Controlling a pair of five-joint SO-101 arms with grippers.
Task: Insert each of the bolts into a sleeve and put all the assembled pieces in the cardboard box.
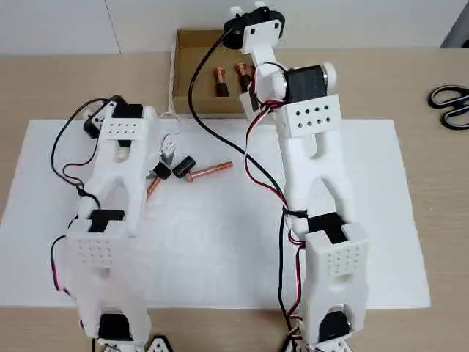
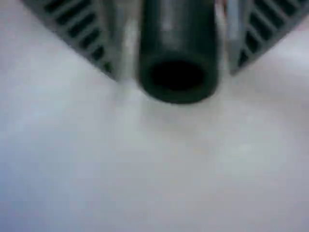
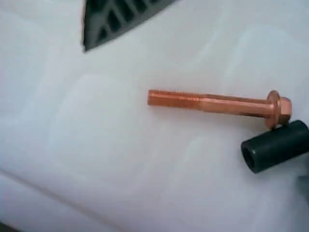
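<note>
Black sleeve (image 2: pixel 177 72) end-on in left jaws, bolt (image 3: pixel 217 104) flat, head beside loose sleeve (image 3: pixel 275 146)

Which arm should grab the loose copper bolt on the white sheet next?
Probably right. The left gripper is shut on a black cylindrical sleeve, so it is occupied; the long copper flanged bolt lies loose on the white sheet in the right wrist view.

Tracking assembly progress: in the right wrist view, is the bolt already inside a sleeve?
No, the bolt lies bare on the white sheet, and the black sleeve sits beside its head, not around its shank.
</note>
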